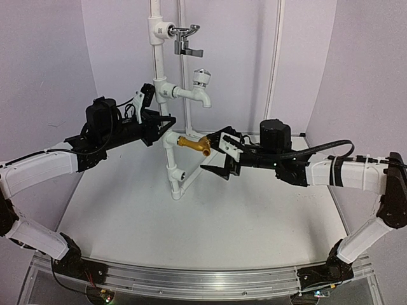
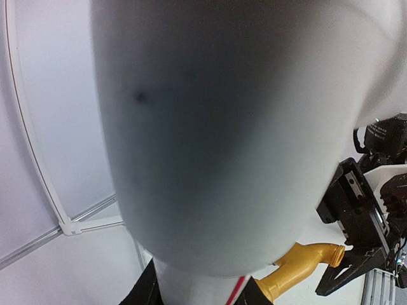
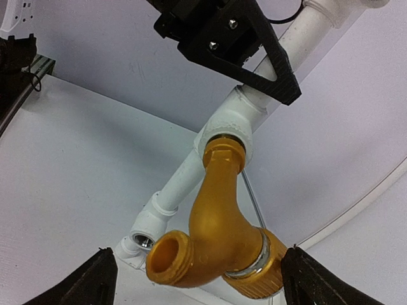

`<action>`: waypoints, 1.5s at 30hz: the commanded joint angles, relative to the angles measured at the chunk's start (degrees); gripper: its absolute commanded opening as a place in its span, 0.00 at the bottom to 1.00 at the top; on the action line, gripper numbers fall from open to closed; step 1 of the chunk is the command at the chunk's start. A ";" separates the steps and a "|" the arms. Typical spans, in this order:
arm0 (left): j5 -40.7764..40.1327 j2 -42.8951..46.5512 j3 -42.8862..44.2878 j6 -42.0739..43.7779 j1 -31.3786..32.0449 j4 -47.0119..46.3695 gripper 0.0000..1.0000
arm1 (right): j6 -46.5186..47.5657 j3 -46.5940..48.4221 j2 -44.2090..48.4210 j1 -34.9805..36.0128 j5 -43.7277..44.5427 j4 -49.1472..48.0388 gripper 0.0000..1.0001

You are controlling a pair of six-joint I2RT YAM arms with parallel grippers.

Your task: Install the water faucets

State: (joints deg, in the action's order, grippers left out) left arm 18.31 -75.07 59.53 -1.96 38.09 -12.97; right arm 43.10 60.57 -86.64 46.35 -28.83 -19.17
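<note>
The golden-brass tap (image 1: 194,143) sits screwed into a tee on the white pipe stand (image 1: 166,95), with its spout pointing to the front. It also shows in the left wrist view (image 2: 305,264) and close up in the right wrist view (image 3: 222,235). My right gripper (image 1: 215,154) is open, its fingertips (image 3: 102,279) on either side of the tap's spout and knob end and apart from both. My left gripper (image 1: 159,124) is shut on the white pipe (image 2: 210,159) just beside that tee. The pipe fills the left wrist view.
A chrome lever tap (image 1: 186,37) sits at the top port and a white plastic tap (image 1: 201,86) at the second. The lowest port (image 1: 180,173) is open and also shows in the right wrist view (image 3: 143,240). White booth walls stand close behind.
</note>
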 commanded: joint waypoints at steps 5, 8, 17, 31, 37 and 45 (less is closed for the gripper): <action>4.05 -1.14 -2.07 -8.68 0.15 12.18 0.00 | -8.37 0.30 -4.16 1.24 5.10 -14.50 0.63; 4.08 -1.08 -2.09 -8.70 0.15 12.18 0.00 | -14.29 -0.28 -4.60 1.55 5.07 -16.23 0.52; 4.31 -1.15 -1.99 -8.74 0.16 12.18 0.00 | -59.39 -1.30 -7.14 1.65 4.24 -21.15 0.21; 4.15 -1.37 -1.99 -8.68 0.16 12.20 0.00 | -109.09 -4.85 -9.75 1.57 9.97 -33.80 0.46; 3.67 -1.05 -2.08 -8.44 0.12 12.27 0.00 | -76.59 -4.75 -0.42 1.55 19.88 -11.54 0.85; 4.10 -1.30 -1.95 -8.53 0.10 12.34 0.00 | -31.60 -7.11 9.83 3.12 18.83 0.54 0.97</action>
State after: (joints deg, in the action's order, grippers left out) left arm 17.78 -75.00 59.53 -1.57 37.17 -12.97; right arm -18.70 55.12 -82.12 48.01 -10.71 -26.13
